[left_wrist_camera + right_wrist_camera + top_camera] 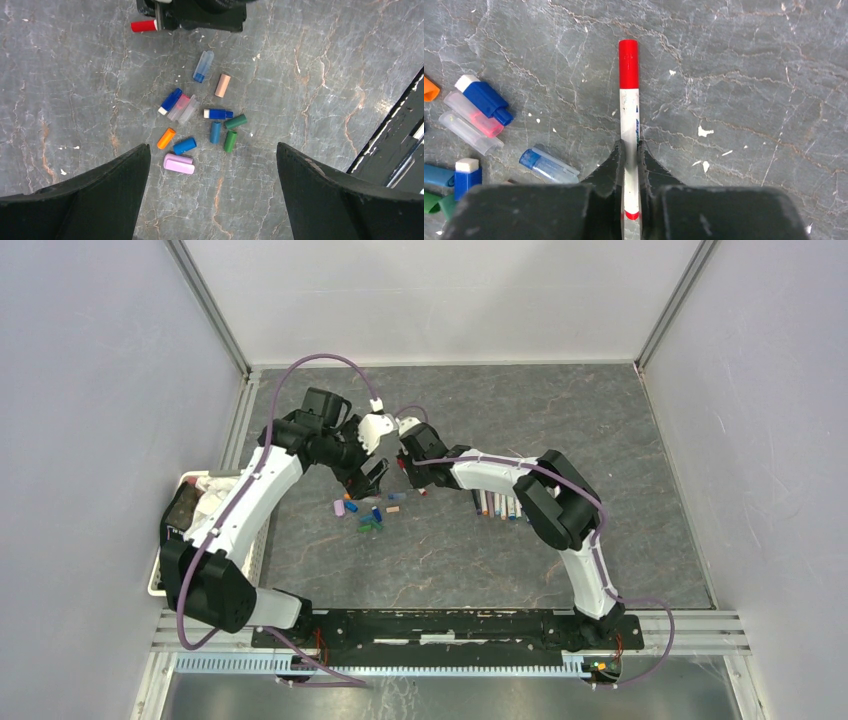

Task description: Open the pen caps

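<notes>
Since right gripper (pixel 629 150) clamps the pen (pixel 629 117) by its barrel, its red cap (pixel 628 62) projects free, presumably for pulling; left gripper (pixel 212 147) hangs wide open, empty, over loose caps (pixel 218 114).

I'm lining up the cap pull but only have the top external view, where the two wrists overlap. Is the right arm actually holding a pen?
Observer: Yes. In the right wrist view the right jaws are shut on the barrel of a thin white marker pen, whose stubby red plastic cap is on and points away from the jaws.
Operator: And the left jaws, are they on anything?
Observer: No. In the left wrist view the left jaws are open wide with nothing between them. Beyond them, small loose plastic caps in blue, green, orange and pink lie on the grey marbled tabletop.
</notes>
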You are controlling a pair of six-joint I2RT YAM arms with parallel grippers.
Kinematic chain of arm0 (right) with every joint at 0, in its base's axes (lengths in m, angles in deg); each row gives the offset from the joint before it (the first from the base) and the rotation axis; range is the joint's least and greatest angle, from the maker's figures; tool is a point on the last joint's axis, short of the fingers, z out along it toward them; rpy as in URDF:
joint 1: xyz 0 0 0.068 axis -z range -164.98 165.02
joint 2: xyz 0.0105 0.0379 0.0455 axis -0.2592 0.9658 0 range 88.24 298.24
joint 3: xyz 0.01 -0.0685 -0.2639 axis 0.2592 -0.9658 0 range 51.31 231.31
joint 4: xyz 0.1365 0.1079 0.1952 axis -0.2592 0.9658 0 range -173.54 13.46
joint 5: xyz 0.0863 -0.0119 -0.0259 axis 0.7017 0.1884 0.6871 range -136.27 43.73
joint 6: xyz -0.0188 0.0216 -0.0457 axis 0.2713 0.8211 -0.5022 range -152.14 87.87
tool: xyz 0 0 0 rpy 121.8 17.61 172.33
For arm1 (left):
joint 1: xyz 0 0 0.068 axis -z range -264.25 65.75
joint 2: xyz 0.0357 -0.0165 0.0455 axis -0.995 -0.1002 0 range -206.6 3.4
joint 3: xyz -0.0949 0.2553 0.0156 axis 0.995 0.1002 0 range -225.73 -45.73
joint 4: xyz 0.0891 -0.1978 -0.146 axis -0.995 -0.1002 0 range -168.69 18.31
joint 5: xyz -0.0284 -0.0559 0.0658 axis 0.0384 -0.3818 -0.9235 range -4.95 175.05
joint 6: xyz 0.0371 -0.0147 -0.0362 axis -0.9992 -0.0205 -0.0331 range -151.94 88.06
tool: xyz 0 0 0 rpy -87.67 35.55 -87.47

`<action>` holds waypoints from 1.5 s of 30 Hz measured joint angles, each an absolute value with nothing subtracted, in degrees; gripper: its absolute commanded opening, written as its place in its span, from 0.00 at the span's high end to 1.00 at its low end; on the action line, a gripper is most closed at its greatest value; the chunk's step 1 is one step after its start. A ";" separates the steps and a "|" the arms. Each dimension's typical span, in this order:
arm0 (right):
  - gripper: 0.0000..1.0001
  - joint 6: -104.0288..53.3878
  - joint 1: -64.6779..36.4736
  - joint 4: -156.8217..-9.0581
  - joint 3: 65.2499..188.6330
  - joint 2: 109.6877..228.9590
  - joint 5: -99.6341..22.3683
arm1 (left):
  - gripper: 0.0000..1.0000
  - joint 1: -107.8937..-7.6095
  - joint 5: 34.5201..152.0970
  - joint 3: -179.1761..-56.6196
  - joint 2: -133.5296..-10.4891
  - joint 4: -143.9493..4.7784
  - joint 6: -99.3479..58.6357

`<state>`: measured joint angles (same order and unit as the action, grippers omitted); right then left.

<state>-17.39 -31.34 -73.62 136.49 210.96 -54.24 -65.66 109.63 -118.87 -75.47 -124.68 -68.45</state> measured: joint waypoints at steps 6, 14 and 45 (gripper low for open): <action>1.00 -17.92 -30.27 -73.27 134.55 209.28 -51.71 | 0.00 -65.66 109.65 -116.77 -75.98 -123.68 -69.10; 1.00 -18.44 -27.56 -72.07 130.79 202.22 -46.98 | 0.00 -65.71 109.10 -113.32 -76.92 -121.36 -69.85; 1.00 -24.10 -27.15 -66.63 118.97 190.50 5.45 | 0.00 -65.75 122.67 -106.70 -72.22 -125.07 -92.84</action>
